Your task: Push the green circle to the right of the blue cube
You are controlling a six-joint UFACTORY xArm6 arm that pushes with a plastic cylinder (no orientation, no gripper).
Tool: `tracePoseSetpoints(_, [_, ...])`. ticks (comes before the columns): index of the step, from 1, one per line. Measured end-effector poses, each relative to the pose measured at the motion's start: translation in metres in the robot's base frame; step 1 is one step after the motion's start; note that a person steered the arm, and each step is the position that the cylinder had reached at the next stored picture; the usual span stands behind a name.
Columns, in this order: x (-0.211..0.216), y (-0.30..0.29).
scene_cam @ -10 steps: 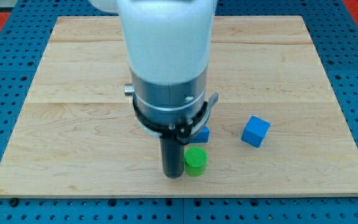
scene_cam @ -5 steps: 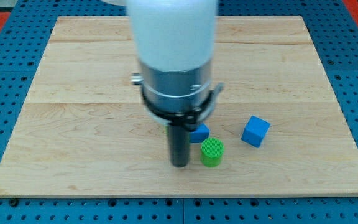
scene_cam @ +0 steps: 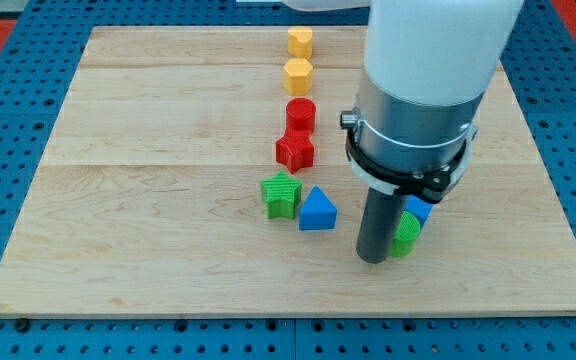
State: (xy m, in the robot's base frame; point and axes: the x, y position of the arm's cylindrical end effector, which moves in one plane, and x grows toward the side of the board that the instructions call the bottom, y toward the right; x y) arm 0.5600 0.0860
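The green circle peeks out at the right side of my dark rod, low on the wooden board. My tip rests on the board, touching the circle's left side. The blue cube is mostly hidden behind the arm; only a corner shows just above the green circle.
A blue triangle and a green star lie left of the rod. Above them, a red star, a red cylinder, a yellow hexagon and a yellow heart block, form a column toward the view's top.
The arm has swept to the view's right, pushing the green circle right until it sits just below the blue cube. The blocks behind the arm are now uncovered.
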Motion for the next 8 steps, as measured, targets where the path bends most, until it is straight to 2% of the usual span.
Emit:
tracePoseSetpoints(2, [-0.015,-0.008])
tracePoseSetpoints(3, [-0.030,0.018])
tracePoseSetpoints(5, [-0.031,0.114])
tracePoseSetpoints(7, [0.036,0.083])
tracePoseSetpoints(8, [0.038,0.134])
